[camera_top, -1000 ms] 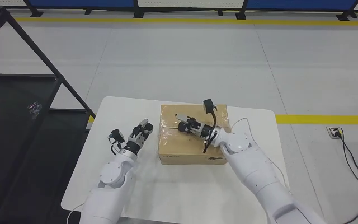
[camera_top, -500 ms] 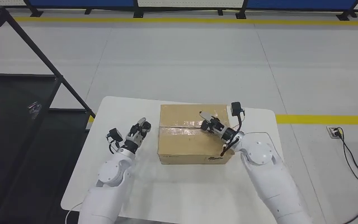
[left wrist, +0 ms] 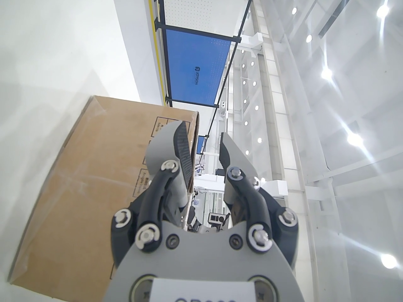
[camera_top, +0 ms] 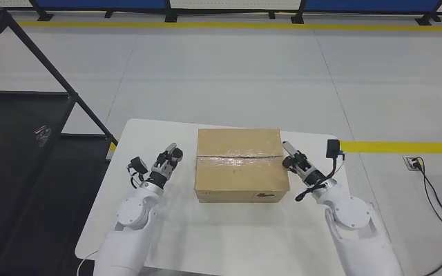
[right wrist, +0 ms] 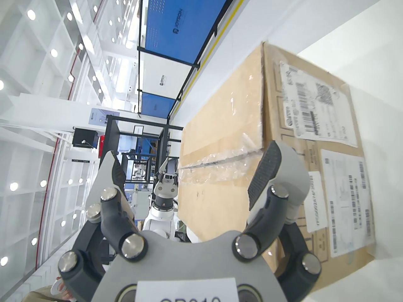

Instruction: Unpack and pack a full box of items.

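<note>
Brown rectangular cardboard box, its top seam covered with clear glossy tape and one end bearing white paper labels printed with black barcodes, on a white rounded table. The silver-grey metal left gripper and right gripper have black ribbed pads. A yellow painted stripe crosses the pale grey floor.

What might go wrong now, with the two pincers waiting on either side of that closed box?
1. The box sits near the far edge of the table. A shove from the left pincer or the right pincer might slide it off.
2. Clear tape seals the top seam. The pincers, both open, may slip on it or tear the cardboard instead of opening it cleanly.
</note>
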Action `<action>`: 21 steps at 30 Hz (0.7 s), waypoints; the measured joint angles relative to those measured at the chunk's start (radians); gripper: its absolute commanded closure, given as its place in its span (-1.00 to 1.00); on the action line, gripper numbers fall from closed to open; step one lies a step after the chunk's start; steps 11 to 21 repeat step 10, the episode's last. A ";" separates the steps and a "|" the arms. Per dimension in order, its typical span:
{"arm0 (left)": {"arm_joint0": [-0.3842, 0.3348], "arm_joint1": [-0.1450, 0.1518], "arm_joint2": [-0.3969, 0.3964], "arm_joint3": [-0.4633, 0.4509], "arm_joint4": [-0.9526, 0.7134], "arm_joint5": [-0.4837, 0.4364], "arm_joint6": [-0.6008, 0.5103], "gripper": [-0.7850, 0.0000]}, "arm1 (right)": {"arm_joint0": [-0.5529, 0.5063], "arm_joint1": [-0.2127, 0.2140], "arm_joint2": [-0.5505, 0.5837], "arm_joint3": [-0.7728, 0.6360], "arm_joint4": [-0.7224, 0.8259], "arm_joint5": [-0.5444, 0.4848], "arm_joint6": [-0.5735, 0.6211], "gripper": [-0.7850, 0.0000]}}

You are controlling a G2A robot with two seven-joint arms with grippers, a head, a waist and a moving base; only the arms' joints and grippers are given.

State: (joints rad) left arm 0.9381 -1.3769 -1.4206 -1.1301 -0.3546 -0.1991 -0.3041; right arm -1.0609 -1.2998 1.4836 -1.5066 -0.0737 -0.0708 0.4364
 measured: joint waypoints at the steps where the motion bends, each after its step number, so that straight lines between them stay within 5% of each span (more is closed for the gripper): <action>1: 0.001 0.001 -0.005 -0.003 0.001 0.000 -0.001 0.25 | -0.020 0.001 0.012 -0.019 0.002 -0.011 -0.027 -1.00; 3: 0.004 0.005 -0.018 -0.009 0.002 0.002 -0.005 0.10 | -0.069 0.001 0.039 -0.064 0.012 -0.046 -0.095 -1.00; 4: 0.005 0.006 -0.023 -0.012 0.002 0.004 -0.007 -0.64 | -0.090 0.001 0.049 -0.082 0.015 -0.063 -0.128 -1.00; 5: 0.005 0.008 -0.029 -0.014 0.002 0.006 -0.010 -1.00 | -0.118 0.000 0.059 -0.105 0.021 -0.088 -0.171 -1.00; 8: 0.005 0.013 -0.042 -0.019 0.008 0.012 -0.025 -1.00 | -0.158 -0.002 0.067 -0.133 0.027 -0.135 -0.251 -1.00; 9: 0.005 0.014 -0.044 -0.020 0.013 0.014 -0.031 -0.33 | -0.158 -0.002 0.067 -0.133 0.027 -0.135 -0.251 -1.00; 21: 0.005 0.015 -0.046 -0.021 0.016 0.016 -0.035 -0.44 | -0.157 -0.002 0.066 -0.132 0.027 -0.134 -0.246 -1.00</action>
